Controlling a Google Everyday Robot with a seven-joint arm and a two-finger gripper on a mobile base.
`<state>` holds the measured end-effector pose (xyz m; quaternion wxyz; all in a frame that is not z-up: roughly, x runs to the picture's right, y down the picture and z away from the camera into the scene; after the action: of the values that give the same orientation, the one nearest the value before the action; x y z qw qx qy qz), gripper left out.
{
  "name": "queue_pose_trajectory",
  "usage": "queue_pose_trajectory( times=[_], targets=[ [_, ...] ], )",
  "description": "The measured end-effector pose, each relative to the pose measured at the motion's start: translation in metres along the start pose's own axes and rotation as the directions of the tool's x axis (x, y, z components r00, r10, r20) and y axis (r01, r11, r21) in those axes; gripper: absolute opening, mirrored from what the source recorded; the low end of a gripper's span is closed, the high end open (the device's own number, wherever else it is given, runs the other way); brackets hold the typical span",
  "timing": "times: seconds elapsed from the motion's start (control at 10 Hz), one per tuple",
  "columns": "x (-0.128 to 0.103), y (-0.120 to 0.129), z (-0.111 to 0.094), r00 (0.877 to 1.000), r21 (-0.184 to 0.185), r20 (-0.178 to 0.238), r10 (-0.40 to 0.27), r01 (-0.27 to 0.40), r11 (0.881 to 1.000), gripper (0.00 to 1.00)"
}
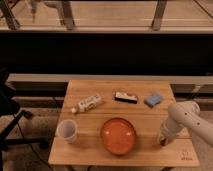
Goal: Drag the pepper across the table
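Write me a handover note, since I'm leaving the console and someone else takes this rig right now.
Gripper: down at the table's near right edge, at the end of the white arm; open or shut cannot be told.
Pepper: not clearly visible; only a small dark reddish spot shows at the gripper tip, possibly it.
Other things: orange plate front centre, cup front left, white bottle, dark box and blue sponge along the back.
Done: arm brought down at the right edge.
Left: confirm contact with the pepper, then drag it across.
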<state>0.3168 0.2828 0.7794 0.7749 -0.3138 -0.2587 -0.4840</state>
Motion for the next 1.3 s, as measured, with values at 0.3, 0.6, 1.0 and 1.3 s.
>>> queue_pose_trajectory(
  times=[0.3, 0.6, 1.0, 1.3],
  targets=[
    [-0.006, -0.023, -0.005, 0.998, 0.004, -0.015, -0.061, 0.061, 0.998, 0.01],
    [-0.007, -0.036, -0.016, 0.995, 0.003, -0.038, -0.096, 0.096, 0.995, 0.01],
    [0.010, -0.060, -0.025, 0.989, 0.000, -0.060, -0.133, 0.133, 0.991, 0.01],
    [0.032, -0.078, -0.020, 0.988, -0.010, -0.047, -0.145, 0.145, 0.989, 0.01]
  ],
)
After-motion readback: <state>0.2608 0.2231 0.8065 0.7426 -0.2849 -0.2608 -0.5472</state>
